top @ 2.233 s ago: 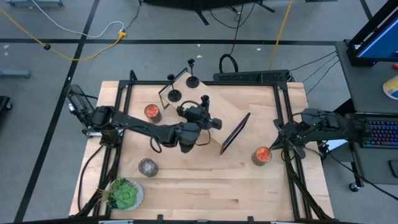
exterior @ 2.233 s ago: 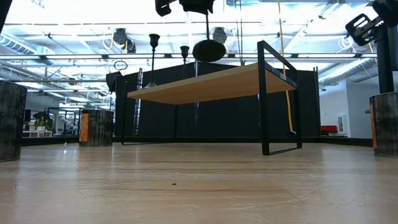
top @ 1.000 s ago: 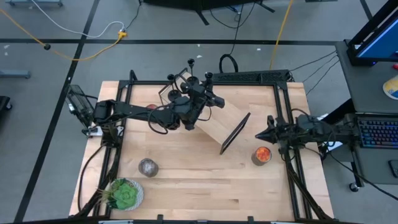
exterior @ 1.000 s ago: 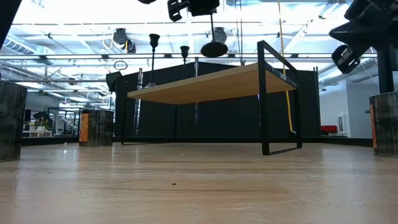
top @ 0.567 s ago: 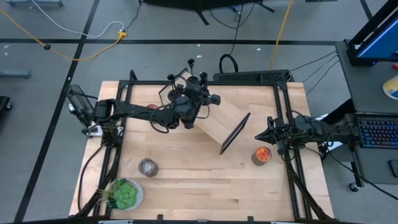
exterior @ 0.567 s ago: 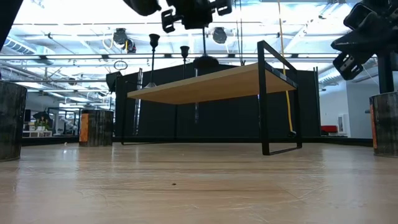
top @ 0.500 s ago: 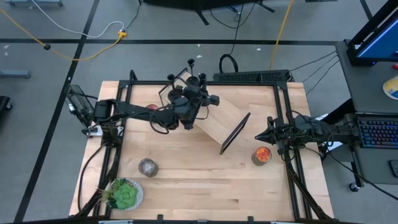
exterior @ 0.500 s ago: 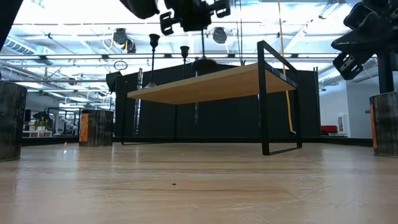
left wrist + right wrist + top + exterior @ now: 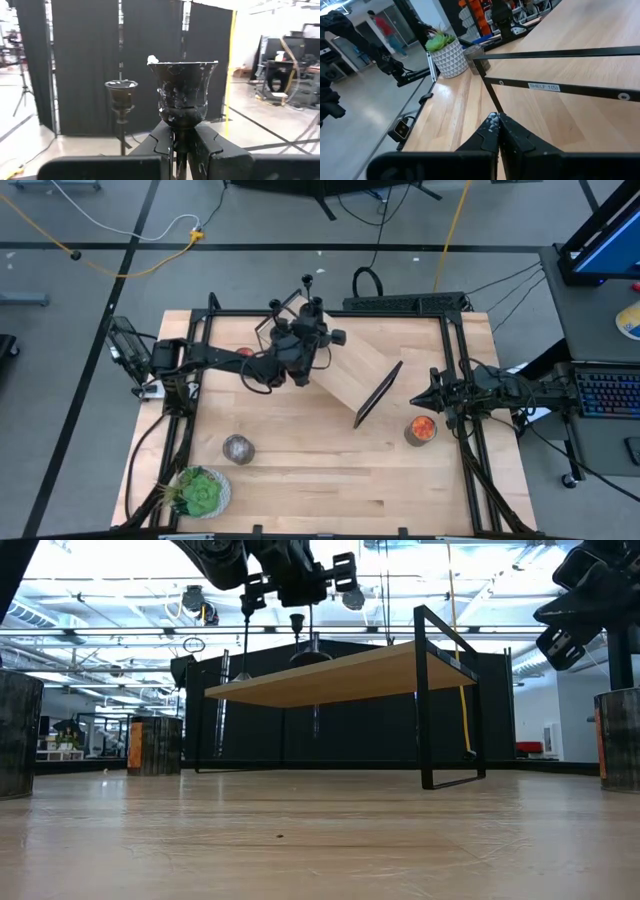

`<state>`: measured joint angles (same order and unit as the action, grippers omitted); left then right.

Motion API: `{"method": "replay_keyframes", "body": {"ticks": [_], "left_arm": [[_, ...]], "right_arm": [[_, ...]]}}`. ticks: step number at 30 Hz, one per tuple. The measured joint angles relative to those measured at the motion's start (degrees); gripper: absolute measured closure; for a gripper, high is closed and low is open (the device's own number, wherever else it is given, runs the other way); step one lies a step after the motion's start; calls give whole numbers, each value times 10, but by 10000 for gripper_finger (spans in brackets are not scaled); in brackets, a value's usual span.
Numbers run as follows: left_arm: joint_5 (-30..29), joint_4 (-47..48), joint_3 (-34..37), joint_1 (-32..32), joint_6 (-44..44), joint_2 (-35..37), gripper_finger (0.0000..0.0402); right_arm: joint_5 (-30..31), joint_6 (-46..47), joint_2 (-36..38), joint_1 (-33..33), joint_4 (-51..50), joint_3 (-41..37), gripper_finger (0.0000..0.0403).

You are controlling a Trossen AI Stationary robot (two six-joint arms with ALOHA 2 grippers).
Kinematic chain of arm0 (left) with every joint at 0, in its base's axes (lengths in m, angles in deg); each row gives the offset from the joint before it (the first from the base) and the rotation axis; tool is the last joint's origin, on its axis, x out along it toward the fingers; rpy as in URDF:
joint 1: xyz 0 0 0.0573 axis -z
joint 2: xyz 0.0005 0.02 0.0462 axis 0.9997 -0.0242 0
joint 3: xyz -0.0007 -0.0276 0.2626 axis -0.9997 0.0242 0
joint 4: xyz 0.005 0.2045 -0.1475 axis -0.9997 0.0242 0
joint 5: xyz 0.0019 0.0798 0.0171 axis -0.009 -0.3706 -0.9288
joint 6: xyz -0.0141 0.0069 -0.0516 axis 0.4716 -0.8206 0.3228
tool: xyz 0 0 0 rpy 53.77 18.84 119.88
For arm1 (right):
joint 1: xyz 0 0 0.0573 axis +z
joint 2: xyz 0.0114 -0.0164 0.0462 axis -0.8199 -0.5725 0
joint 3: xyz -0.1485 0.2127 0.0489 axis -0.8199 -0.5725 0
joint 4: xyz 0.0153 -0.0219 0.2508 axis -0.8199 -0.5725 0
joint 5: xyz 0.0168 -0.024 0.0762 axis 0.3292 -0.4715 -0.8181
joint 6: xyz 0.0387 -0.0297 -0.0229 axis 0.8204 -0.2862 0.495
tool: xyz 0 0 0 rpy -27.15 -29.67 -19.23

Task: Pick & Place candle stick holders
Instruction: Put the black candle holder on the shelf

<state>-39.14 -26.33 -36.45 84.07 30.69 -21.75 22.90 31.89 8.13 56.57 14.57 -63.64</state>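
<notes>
A wooden shelf (image 9: 350, 370) in a black frame stands on the table. Two black candle stick holders (image 9: 279, 330) (image 9: 308, 308) stand on its far left end. In the low view their cups (image 9: 245, 605) (image 9: 296, 620) show above the shelf top (image 9: 330, 680). My left gripper (image 9: 314, 318) hovers over that end, shut on a third candle stick holder (image 9: 184, 95). Its round base (image 9: 312, 658) is at the shelf top; whether it touches I cannot tell. My right gripper (image 9: 497, 131) is shut and holds nothing, at the table's right edge (image 9: 432, 395). My left gripper pinches the holder's thin stem (image 9: 180, 150) just below the cup, between its two fingers (image 9: 162, 145). The fingers reach in level from the table's near side and lie across the stem. The holder stands upright, cup up, with its base low at the shelf top.
A can with orange contents (image 9: 421, 429) stands near the right gripper, and another (image 9: 243, 352) is partly hidden under my left arm. A grey jar (image 9: 238, 448) and a potted green plant (image 9: 200, 492) stand at the near left. Bare wood lies in the near middle.
My left gripper has moved toward the table's far side, carrying the candle stick holder upright. The holder's base has come closer to the two standing holders. The grip has stayed shut.
</notes>
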Motion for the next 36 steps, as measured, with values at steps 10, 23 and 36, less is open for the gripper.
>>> {"method": "replay_keyframes", "body": {"ticks": [10, 23, 36], "left_arm": [[-8, 30, 0, -11, 18, 0, 373], [-36, 99, 0, -13, 73, 0, 373], [-35, 110, 0, -33, 81, 0, 359]], "right_arm": [[-12, 3, 0, 0, -13, 0, 403], [-12, 0, 0, 0, -12, 0, 403], [-15, 0, 0, 0, -12, 0, 403]]}}
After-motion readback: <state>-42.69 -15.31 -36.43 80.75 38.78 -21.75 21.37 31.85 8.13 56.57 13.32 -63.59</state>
